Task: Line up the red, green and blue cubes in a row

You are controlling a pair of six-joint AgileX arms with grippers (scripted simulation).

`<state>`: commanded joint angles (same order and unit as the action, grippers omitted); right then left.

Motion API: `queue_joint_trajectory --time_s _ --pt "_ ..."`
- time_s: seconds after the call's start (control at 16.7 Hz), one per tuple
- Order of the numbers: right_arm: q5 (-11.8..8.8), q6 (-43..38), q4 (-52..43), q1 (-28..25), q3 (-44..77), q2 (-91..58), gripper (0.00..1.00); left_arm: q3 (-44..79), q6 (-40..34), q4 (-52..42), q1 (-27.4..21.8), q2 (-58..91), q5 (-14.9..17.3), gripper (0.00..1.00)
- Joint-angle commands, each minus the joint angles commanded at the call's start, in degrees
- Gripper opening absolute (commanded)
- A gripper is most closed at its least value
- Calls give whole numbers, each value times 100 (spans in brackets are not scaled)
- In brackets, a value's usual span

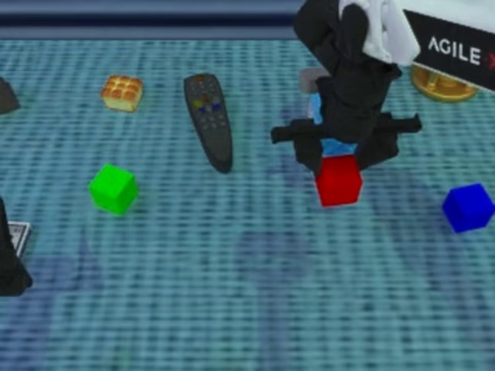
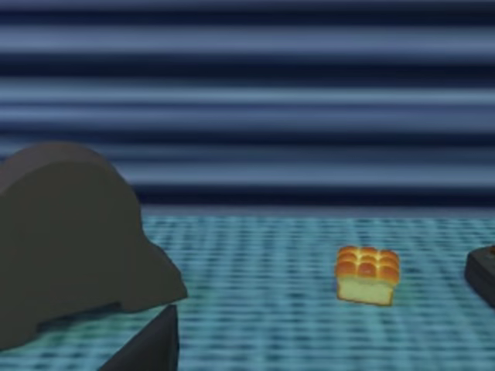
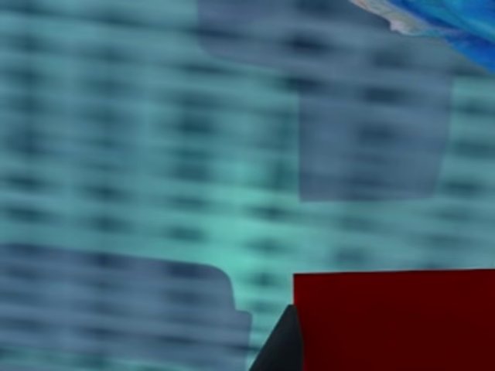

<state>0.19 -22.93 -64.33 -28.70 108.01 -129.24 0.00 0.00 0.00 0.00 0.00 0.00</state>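
Holding the red cube in my right gripper, fingers pinched on it over the middle-right of the counter, I can see a finger hugging the cube's edge in the wrist view. The green cube sits well apart on the left, the blue cube on the right, so a crooked release could skew the row, and the blue carton just behind my fingers could get clipped. My left gripper waits at the left edge; I cannot tell its opening.
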Motion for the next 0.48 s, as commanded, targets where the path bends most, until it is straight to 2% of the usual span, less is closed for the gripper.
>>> queue_joint_trajectory --time_s 0.24,0.48 --pt "17 -231 -63 -172 105 -78 0 0 0 0 0 0 0 100" --pt "100 -1313 -354 -997 497 -245 0 0 0 0 0 0 0 100"
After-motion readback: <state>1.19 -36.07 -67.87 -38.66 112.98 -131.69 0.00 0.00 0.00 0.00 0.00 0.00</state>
